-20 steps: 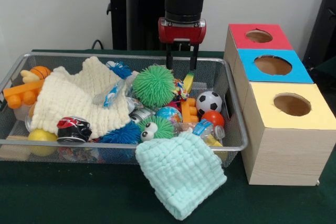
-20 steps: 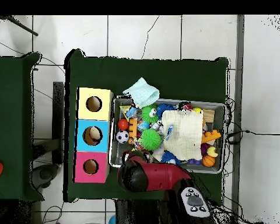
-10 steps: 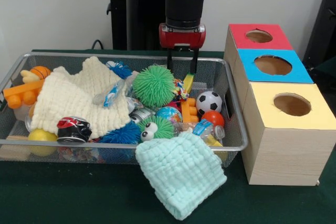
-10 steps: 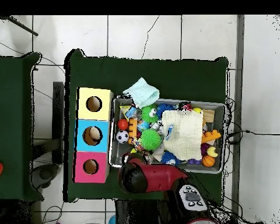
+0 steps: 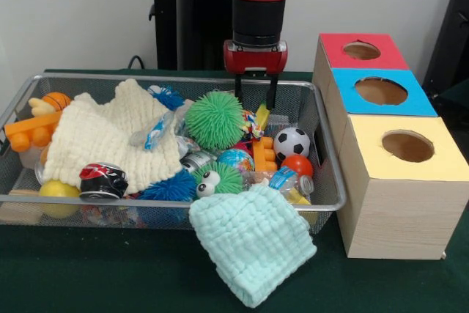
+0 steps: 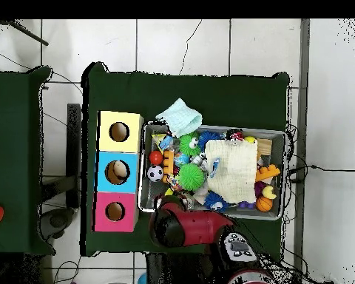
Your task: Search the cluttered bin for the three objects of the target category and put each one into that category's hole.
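Hanging over the bin [image 5: 322,153], the end effector [image 5: 255,91] gapes empty; overhead, the arm hides it.

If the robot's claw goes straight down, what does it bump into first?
Probably the yellow toy piece right under the gripper, beside the green spiky ball. Depth is hard to judge, so it might reach the bin floor behind instead.

Bin [image 5: 331,181] mostly packed, a patch of bare floor near the gripper. Cream cloth [image 5: 102,141] blankets its left half; mint cloth [image 5: 253,243] drapes its front rim. Box holes [image 5: 407,146] unobstructed.
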Robot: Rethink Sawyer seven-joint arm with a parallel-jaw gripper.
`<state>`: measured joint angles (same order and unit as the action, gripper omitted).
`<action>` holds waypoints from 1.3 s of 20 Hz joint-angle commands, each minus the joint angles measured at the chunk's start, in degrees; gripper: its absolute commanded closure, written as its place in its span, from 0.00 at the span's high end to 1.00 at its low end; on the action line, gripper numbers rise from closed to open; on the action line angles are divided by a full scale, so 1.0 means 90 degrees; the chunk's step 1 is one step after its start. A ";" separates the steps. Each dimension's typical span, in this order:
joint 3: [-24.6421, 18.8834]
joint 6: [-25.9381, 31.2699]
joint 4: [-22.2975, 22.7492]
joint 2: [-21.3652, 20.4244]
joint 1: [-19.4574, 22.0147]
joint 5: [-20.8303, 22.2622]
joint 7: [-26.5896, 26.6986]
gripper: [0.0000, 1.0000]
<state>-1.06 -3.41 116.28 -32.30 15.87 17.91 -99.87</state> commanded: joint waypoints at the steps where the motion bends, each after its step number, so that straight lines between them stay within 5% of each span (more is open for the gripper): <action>1: -0.0100 -0.0498 -0.0185 0.0458 0.0133 0.0296 -0.0782 1.00; 26: -0.0559 -0.0330 -0.0279 0.0486 0.0725 0.0753 -0.0527 1.00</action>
<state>-3.67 -6.94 116.25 -30.38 19.92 21.74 -99.87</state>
